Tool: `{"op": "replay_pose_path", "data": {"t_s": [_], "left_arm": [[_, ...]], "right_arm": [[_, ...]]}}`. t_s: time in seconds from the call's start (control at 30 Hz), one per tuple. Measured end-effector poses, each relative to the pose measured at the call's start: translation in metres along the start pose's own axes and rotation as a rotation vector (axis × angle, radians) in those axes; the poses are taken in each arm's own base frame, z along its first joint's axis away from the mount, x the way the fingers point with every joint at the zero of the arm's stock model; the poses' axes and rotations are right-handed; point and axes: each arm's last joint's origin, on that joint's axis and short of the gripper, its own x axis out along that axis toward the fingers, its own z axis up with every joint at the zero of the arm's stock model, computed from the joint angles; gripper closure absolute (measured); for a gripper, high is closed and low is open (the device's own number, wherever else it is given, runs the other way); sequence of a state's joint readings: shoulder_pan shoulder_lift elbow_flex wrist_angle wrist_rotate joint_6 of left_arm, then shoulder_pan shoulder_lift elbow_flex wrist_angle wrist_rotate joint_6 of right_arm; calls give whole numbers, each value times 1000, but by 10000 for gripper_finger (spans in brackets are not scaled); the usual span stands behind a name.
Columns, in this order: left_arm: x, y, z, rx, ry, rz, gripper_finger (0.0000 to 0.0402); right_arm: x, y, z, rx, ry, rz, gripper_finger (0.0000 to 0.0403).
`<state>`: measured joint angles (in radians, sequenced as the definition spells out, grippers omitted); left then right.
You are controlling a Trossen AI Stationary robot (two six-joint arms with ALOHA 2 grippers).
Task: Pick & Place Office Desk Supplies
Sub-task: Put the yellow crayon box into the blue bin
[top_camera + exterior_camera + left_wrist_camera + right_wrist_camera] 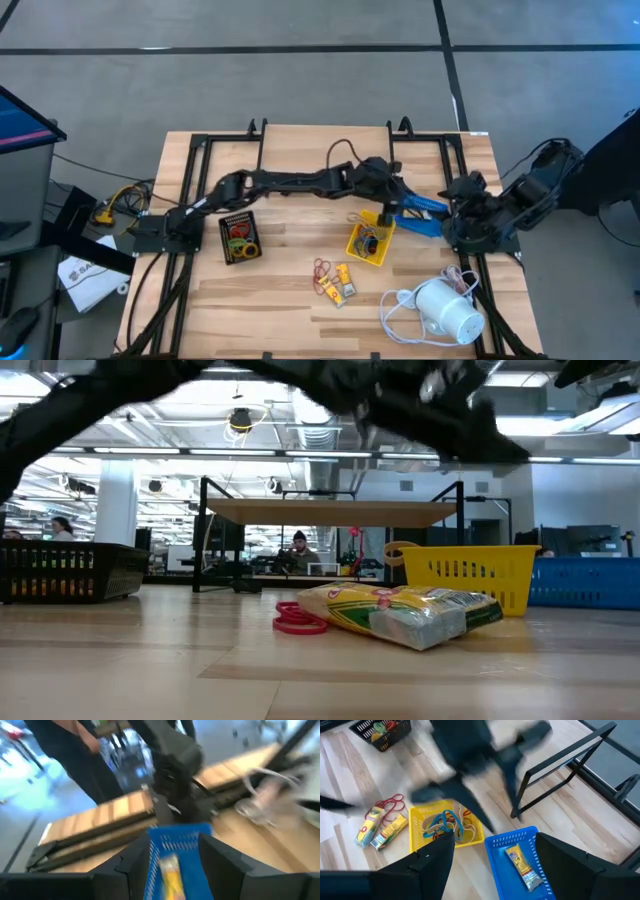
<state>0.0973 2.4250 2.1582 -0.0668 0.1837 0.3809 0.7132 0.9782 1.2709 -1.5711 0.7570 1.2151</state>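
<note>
Left gripper [175, 857]: fingers part open, pinching nothing, hanging just above the blue tray [425, 212] toward the right side of the desk [290, 310]. Inside that tray, framed between the fingers in the left wrist view: one yellow packet [171, 876]. Right gripper [495, 852]: likewise part open and empty, waiting at the desk's right edge, aimed at the same tray.

Apparently yet to sort: two more packets [340, 285] and a tangle of red rubber bands [322, 268], loose on the wood near the yellow tray [370, 243]. Bands already in the yellow tray and in the black mesh tray [240, 237].

Likely trouble from here:

- Crowding. Two arms close together around one small tray. Risk of knocking arm against arm on a careless retreat.
- Snagging the tray. Easy to hook a finger on the blue rim while lifting away, dragging or tipping a light tray and spilling the packet.
- Knock-on shoving. Blue and yellow trays just beside each other, possibly touching; hard to nudge one without disturbing the other.
- Mixed grabs. Red bands right against the loose packets. Danger of pinching a packet and carrying a loop along to the wrong tray, or of closing on nothing with bands so thin and flat.
- Cord. White device [445, 310] with its cord [400, 300] near the loose items; risk of catching it on a low sweep.
</note>
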Motion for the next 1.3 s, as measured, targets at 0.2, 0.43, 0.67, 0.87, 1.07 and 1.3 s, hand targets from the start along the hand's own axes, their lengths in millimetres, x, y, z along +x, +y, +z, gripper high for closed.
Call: {"op": "replay_pose_path", "data": {"t_s": [0.2,0.43,0.67,0.87,1.07,1.3], "left_arm": [[-78,-27,43,-31,308,-183,242],[-119,-100,-15,-129,639,-178,249],[-147,-159,-46,-125,604,-179,258],[-145,-190,-43,-81,554,-263,260],[-132,-201,-39,18,524,-325,250],[-108,-213,-43,105,608,-448,235]], "right_arm": [[4,9,-1,-44,9,-24,129],[9,22,-5,-93,23,-42,129],[8,28,-9,-120,21,-31,129],[7,27,-8,-118,-7,-37,129],[9,26,-7,-85,-10,-45,129],[10,28,-5,-57,-8,-40,129]]}}
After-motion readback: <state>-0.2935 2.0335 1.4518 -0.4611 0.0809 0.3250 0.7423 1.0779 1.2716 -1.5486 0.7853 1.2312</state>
